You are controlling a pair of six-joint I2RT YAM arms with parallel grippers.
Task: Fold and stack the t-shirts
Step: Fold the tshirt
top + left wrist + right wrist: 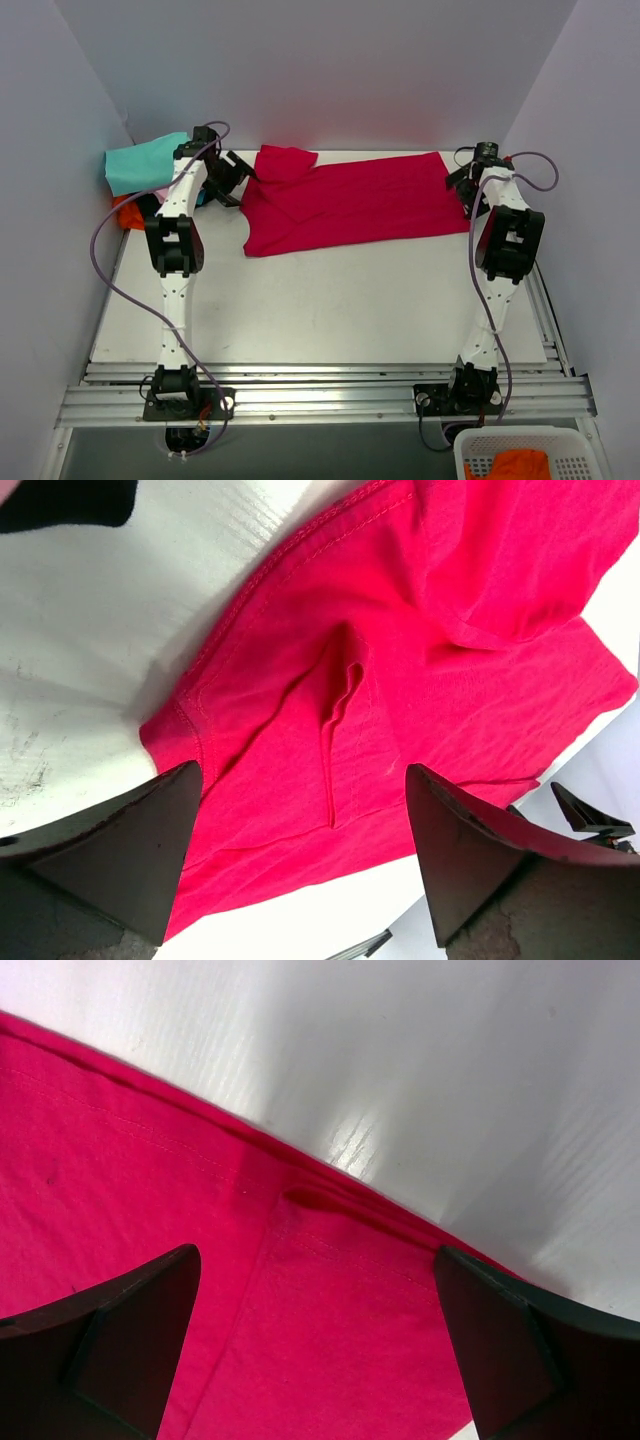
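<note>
Crimson-red t-shirt [350, 205] spread flat on the far half of the white desk [330, 310], its long way running left to right; one part near its far left corner folded back on itself into a raised flap; cloth mostly smooth, with a few soft creases and one small pinched ridge in the left wrist view.

Left jaws at the shirt's left end, standing wide apart just above a stitched edge of the red cloth; nothing between them, no hold on the fabric.

Right jaws at the shirt's right end, likewise spread wide, hovering over the hemmed edge where red cloth meets bare desk; nothing gripped.

Teal t-shirt [145, 165] folded in the far left corner, just beyond the left arm [175, 240]; orange t-shirt [128, 212] just beside it on the near side, partly hidden by that arm; both apart from the red one.

White plastic basket [520, 455] off the desk's near right corner, just beside the base of the right arm [505, 240]; bright orange cloth [510, 465] lying inside; cannot tell what garment.
</note>
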